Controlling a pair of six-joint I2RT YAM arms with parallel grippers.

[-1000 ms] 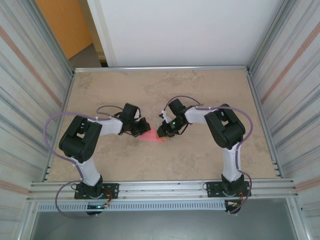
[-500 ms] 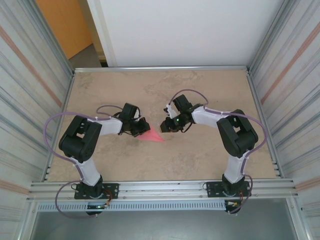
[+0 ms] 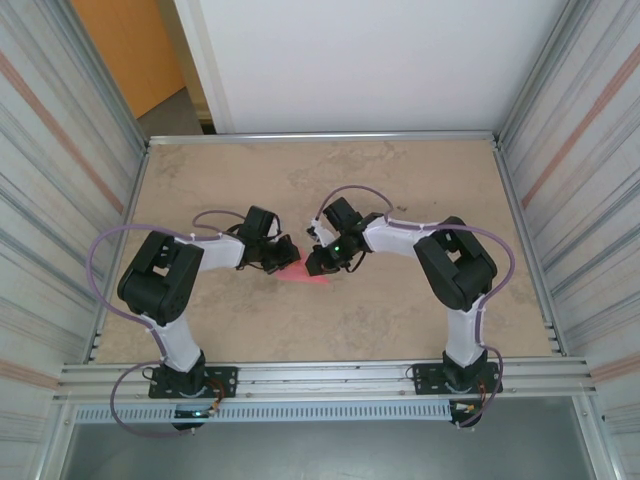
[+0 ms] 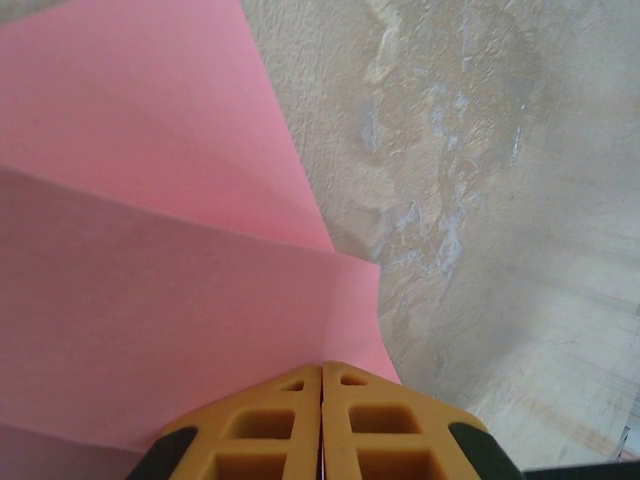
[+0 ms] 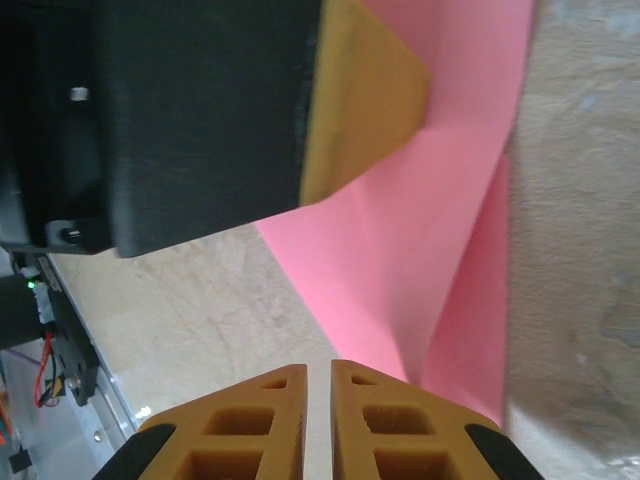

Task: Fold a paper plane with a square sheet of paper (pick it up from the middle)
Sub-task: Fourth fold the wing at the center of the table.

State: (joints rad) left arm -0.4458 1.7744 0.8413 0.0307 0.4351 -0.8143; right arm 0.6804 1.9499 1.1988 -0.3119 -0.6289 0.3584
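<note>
Pink creased sheet of paper (image 4: 150, 250) lies on the surface (image 3: 400, 310) between both grippers. Left gripper (image 4: 322, 372) fingers pressed together, pinching its edge. Right gripper (image 5: 318, 368) fingers nearly closed, narrow gap, beside the paper's edge, gripping nothing.

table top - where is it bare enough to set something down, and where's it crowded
Bare: the table strip along the far rail, and the near strip between the arm bases. Crowded: the middle, where the left gripper and right gripper meet over the pink paper.
</note>
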